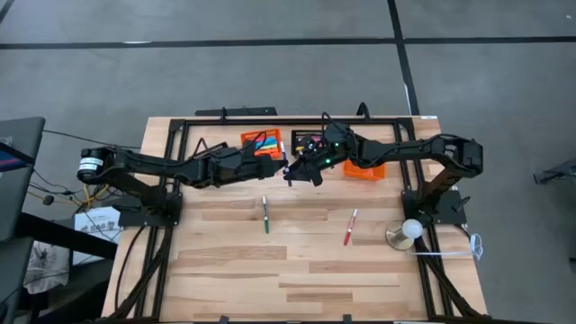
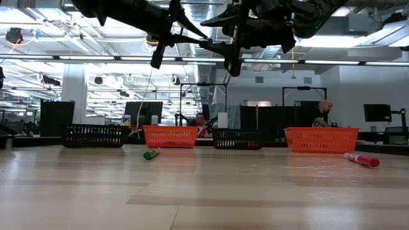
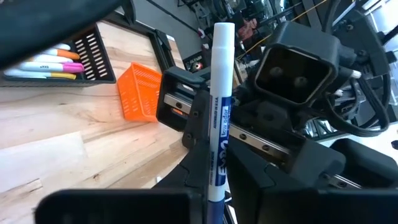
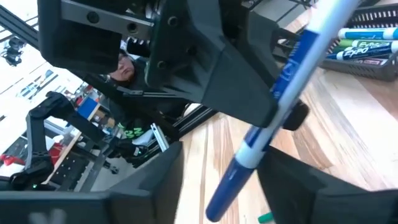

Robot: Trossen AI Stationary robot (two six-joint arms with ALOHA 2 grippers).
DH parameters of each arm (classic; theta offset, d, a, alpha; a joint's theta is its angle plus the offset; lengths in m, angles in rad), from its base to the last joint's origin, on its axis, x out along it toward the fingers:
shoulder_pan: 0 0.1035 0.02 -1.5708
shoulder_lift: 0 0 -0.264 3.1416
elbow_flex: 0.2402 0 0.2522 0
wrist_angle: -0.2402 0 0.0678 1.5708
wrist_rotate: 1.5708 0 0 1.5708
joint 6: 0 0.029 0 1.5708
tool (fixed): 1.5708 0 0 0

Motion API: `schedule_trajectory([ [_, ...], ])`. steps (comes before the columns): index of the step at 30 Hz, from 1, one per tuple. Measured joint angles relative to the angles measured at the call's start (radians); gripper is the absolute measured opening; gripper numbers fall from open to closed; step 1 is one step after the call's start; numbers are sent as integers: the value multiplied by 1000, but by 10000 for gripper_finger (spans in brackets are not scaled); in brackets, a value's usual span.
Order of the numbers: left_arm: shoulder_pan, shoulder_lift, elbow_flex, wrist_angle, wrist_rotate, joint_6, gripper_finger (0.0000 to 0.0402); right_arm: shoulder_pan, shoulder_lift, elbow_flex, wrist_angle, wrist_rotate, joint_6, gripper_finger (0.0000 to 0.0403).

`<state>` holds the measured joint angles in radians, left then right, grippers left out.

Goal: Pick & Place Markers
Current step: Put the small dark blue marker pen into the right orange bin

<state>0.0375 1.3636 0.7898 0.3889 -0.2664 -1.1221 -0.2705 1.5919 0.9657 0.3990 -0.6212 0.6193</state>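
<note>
A white marker with a blue label and blue cap (image 3: 219,112) (image 4: 292,68) hangs high above the table's middle. My left gripper (image 1: 281,167) is shut on it. My right gripper (image 4: 236,180) (image 1: 297,171) faces the left one, open, its fingers (image 3: 198,140) standing on either side of the marker's blue cap end (image 4: 225,190) with gaps showing. A green marker (image 1: 265,214) (image 2: 151,153) and a red marker (image 1: 350,227) (image 2: 361,160) lie flat on the table. More markers (image 3: 50,62) (image 4: 367,43) lie in black baskets. My left gripper pinches the marker's barrel (image 4: 283,87) between its two fingers (image 4: 249,93), about midway along, as the right wrist view shows. The fingers lie across the marker. The marker is tilted and lifted well clear of the table, its white end (image 3: 224,31) free.
Two orange baskets (image 2: 169,135) (image 2: 319,139) and two black mesh baskets (image 2: 96,135) (image 2: 238,137) line the table's far side. A white ball on a round base (image 1: 409,232) stands near the right arm's base. Bare wood lies toward the near edge. People sit in the room beyond.
</note>
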Motion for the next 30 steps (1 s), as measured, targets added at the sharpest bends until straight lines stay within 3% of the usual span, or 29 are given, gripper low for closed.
schedule_trajectory([
  [8,-1,0,1,8,4,1,40,-1,1,-1,-6,8,-9,74],
  [12,-1,-2,1,7,0,15,37,-2,1,-3,-14,19,-8,33],
  [23,0,0,1,5,-1,-6,64,-14,1,-3,-36,23,-32,36],
  [30,0,1,1,0,0,24,103,-27,1,-2,-38,18,-35,30],
])
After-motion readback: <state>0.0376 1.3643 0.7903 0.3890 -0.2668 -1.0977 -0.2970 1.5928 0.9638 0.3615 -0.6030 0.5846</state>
